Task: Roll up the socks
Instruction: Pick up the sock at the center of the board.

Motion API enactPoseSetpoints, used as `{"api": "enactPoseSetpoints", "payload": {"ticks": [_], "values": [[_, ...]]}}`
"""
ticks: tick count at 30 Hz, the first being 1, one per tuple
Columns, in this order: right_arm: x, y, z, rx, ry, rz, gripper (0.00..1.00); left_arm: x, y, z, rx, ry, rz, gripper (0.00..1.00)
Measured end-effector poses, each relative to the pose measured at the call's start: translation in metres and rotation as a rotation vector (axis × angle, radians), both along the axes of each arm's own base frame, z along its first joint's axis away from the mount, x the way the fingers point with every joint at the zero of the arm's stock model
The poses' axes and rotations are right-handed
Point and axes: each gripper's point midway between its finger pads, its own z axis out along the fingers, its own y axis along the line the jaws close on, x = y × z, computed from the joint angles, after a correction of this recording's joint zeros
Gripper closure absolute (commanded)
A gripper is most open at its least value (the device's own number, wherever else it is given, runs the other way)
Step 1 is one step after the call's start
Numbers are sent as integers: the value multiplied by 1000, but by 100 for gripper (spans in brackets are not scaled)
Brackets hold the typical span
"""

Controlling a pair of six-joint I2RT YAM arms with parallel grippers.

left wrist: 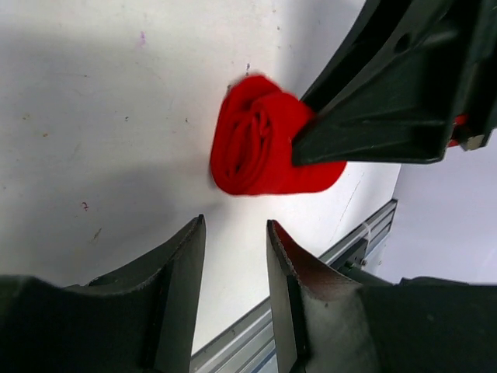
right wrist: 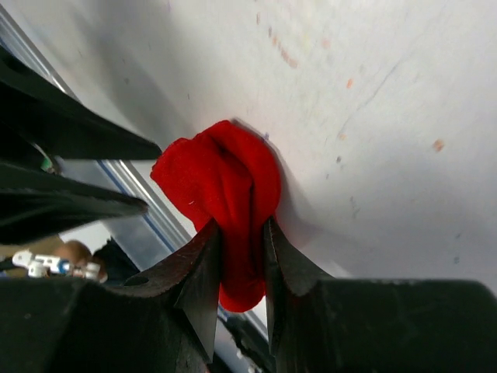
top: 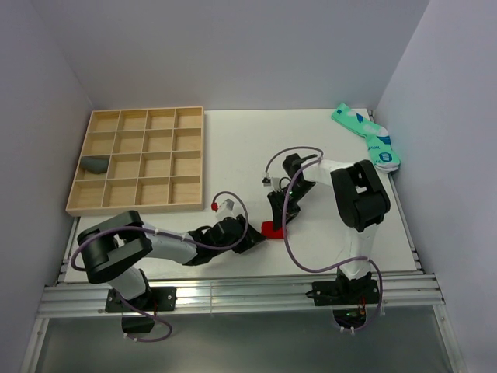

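Observation:
The red sock point(top: 272, 228) lies rolled into a tight bundle point(left wrist: 260, 148) on the white table, near the front edge. My right gripper point(right wrist: 242, 237) is shut on it, its fingers pinching the roll point(right wrist: 225, 183) from both sides. Just left of the roll, my left gripper point(left wrist: 235, 233) stands open, with only bare table between its fingers. In the top view the left gripper point(top: 255, 235) almost touches the sock. A dark grey sock point(top: 95, 164) sits balled in a left-hand cell of the wooden tray point(top: 140, 159).
Mint-green patterned socks point(top: 367, 136) lie at the back right corner by the wall. The wooden compartment tray fills the back left. An aluminium rail point(top: 233, 295) runs along the table's near edge, close in front of the roll.

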Motion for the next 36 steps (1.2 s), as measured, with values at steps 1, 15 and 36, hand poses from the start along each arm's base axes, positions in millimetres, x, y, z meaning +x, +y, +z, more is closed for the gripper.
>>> {"api": "enactPoseSetpoints", "payload": {"ticks": [1, 15, 36], "values": [[4, 2, 0, 4, -8, -10, 100, 0, -1, -1, -10, 7, 13, 58], [46, 19, 8, 91, -95, -100, 100, 24, -12, 24, -134, -34, 153, 50], [63, 31, 62, 243, -139, -139, 100, 65, 7, 44, -171, -76, 280, 48]]}}
